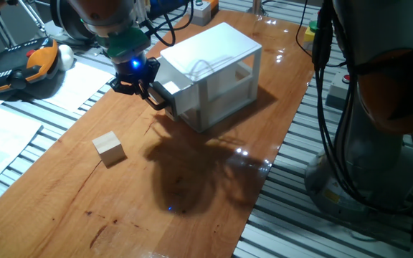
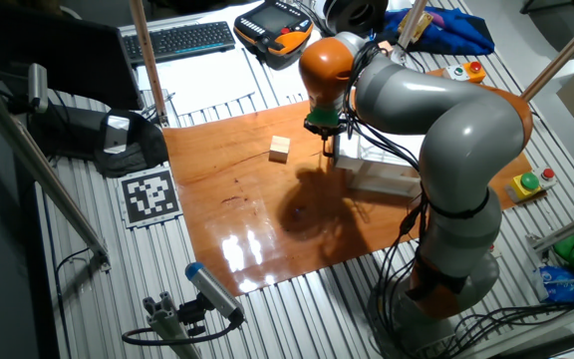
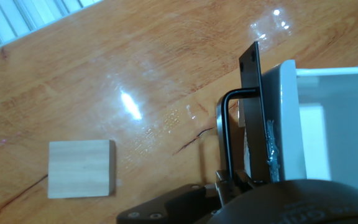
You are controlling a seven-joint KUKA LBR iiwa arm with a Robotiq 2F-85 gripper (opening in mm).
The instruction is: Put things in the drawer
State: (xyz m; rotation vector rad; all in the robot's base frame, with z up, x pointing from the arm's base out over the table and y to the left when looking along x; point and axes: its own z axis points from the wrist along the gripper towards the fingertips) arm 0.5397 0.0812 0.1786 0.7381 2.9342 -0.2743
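The gripper (image 1: 151, 88) is at the upper drawer's black bar handle (image 3: 224, 140), seemingly pinching it, though I can't tell for certain. Opening comes first; the wooden cube (image 1: 110, 149) waits on the table (image 1: 214, 186), well apart.

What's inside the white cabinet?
The white cabinet looks hollow through its open side: only bare white walls show. Its top hides part of the inside. The gripper sits at the drawer front; the wooden cube lies outside on the table.

Arm bent low over table — gripper (image 1: 151, 91) angled down and sideways, fingers closed around black bar handle (image 3: 221, 137).
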